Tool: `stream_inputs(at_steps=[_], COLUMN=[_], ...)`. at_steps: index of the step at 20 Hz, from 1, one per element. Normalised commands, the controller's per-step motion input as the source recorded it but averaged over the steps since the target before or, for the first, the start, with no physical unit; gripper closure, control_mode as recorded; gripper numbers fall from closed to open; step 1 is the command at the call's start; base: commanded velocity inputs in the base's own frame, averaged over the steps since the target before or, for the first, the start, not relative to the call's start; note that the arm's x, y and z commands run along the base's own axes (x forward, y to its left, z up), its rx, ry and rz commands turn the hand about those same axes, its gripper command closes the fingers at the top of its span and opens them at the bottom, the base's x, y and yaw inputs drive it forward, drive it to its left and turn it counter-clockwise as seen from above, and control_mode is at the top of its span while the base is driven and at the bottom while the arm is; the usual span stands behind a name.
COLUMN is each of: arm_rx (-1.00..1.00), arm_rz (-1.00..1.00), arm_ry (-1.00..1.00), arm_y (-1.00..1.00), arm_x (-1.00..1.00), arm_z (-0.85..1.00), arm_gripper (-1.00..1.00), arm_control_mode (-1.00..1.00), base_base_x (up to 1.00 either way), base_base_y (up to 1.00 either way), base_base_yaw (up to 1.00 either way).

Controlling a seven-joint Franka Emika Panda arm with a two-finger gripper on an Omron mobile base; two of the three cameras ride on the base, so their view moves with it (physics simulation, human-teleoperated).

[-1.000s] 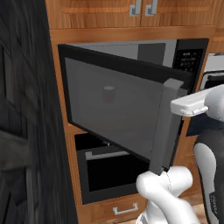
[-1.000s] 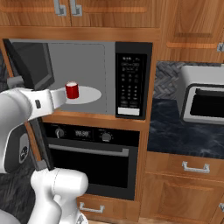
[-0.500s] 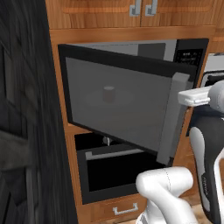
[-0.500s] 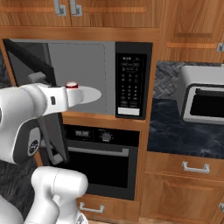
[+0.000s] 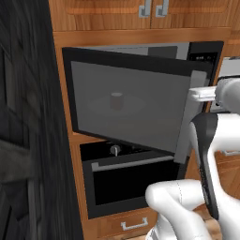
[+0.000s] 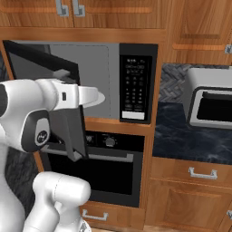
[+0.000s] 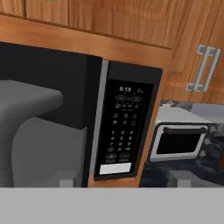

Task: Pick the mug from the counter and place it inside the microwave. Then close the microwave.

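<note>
**Door being closed on the loaded microwave: slip and jolt risks**

The small red cylindrical mug point(image 5: 116, 100) is being seen through the glass as a dim shape, standing upright on the white round turntable point(image 5: 126, 106) inside the large built-in microwave with the grey interior point(image 6: 97, 72). The dark-framed glass door point(image 5: 129, 103) is standing partly open, hinged at its left edge, with its grey bar handle point(image 5: 190, 117) at the free edge.

The white arm's hand point(image 5: 204, 93) is being held against the handle edge of the door in the left base view; the gripper's fingers are apart.

It is being judged that the closing push is under way. The contact could slide off the narrow handle edge if the push is being directed across the door rather than along its swing, leaving the door ajar. A hard slam could jolt the mug on the turntable. The forearm point(image 6: 68, 97) is lying close in front of the opening but on the outer side of the door, not between door and frame.

Round about, the black oven with knobs point(image 6: 97, 165) is sitting directly beneath, and the silver toaster oven point(image 6: 210, 104) is standing on the dark speckled stone tabletop point(image 6: 190, 142) to the right, near its back edge; neither is standing in the door's path.
</note>
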Motion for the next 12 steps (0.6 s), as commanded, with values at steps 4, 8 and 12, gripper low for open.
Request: stream_inputs(at_steps=[4, 8, 12], arm_rx=[0.00, 0.00, 0.00], arm_rz=[-0.14, -0.07, -0.04], arm_ry=[0.00, -0.04, -0.07], arm_y=[0.00, 0.00, 0.00], arm_x=[0.56, 0.54, 0.47], arm_z=[-0.01, -0.07, -0.02], arm_gripper=[-1.00, -1.00, -1.00], arm_control_mode=[-1.00, -1.00, -1.00], base_base_x=[0.00, 0.00, 0.00], base_base_y=[0.00, 0.00, 0.00], base_base_yaw=[0.00, 0.00, 0.00])
